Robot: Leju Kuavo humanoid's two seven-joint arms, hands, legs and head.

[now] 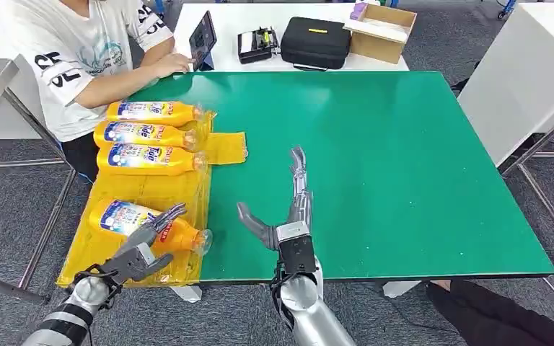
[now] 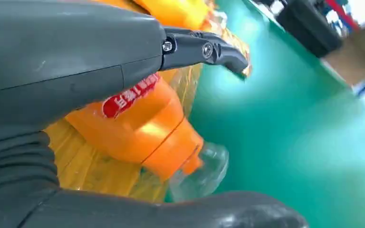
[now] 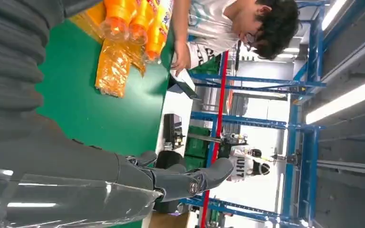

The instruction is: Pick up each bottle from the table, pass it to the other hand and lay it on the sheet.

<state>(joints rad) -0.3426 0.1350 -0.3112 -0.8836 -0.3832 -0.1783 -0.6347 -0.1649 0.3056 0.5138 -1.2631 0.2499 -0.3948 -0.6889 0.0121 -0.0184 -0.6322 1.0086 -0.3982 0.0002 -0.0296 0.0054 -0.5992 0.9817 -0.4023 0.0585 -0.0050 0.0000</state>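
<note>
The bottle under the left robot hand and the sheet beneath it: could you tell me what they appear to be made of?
Bottle: likely glossy orange plastic, given its shine, with a clear see-through cap and printed label. Sheet: seemingly thin yellow plastic film, translucent, crinkled and reflective.

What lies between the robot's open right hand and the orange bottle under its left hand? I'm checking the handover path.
In the head view, only bare green table separates the right hand from the orange plastic bottle, which lies on the yellow sheet.
</note>
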